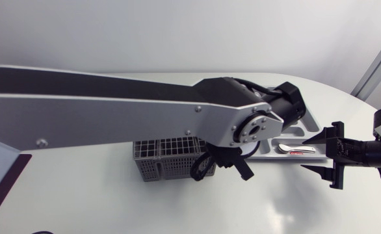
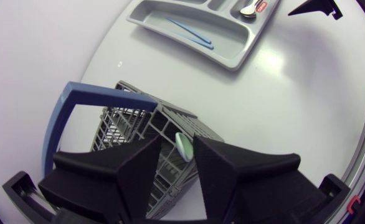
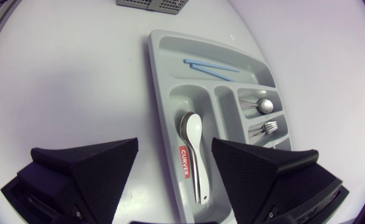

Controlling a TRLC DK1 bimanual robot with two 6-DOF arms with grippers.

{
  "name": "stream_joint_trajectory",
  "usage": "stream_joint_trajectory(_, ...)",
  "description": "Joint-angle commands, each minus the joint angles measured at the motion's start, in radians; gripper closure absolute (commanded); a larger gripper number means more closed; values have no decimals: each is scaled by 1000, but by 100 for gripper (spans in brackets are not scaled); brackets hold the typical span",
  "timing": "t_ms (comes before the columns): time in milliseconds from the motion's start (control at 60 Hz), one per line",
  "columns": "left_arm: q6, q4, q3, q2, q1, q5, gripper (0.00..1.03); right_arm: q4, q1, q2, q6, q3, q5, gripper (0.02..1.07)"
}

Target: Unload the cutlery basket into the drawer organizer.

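One organizer (image 3: 164, 93). Inside the organizer: two blue sticks (image 3: 210, 68), one white spoon (image 3: 193, 134), two metal spoons (image 3: 265, 106), one fork (image 3: 268, 127). One basket (image 2: 126, 124) near the organizer, holding one pale green piece (image 2: 184, 146). Two grippers: left gripper (image 2: 177, 140), right gripper (image 3: 174, 143).

The tabletop (image 1: 99, 201) is white and smooth, with a rounded far edge; two things rest directly on it; a grey mesh cutlery basket (image 1: 158, 169) with a blue handle stands near the middle; a light grey drawer organizer (image 3: 198, 46) lies flat to the basket's right and slightly farther back, apart from it, a strip of bare white surface between them.
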Motion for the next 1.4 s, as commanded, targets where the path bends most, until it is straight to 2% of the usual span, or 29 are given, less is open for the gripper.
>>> stream_joint_trajectory(0,-24,-18,22,10,2,4,75,-17,-15,5,-17,-21,-14,21)
stream_joint_trajectory(50,-24,-21,22,5,5,4,81,-17,-17,9,-19,-23,-15,21)
stream_joint_trajectory(117,-21,-23,22,-1,16,4,97,-17,-17,17,-22,-23,-17,21)
stream_joint_trajectory(150,-17,-24,22,-2,21,8,100,-16,-17,20,-22,-21,-17,21)
stream_joint_trajectory(617,-1,-87,71,-48,39,17,100,-8,-25,61,-26,-4,-17,21)
stream_joint_trajectory(1000,55,-46,28,-209,42,61,100,-14,-29,74,-31,-4,-21,21)
stream_joint_trajectory(1383,96,-33,-21,-350,56,118,100,-111,-29,-68,-15,-33,-87,21)
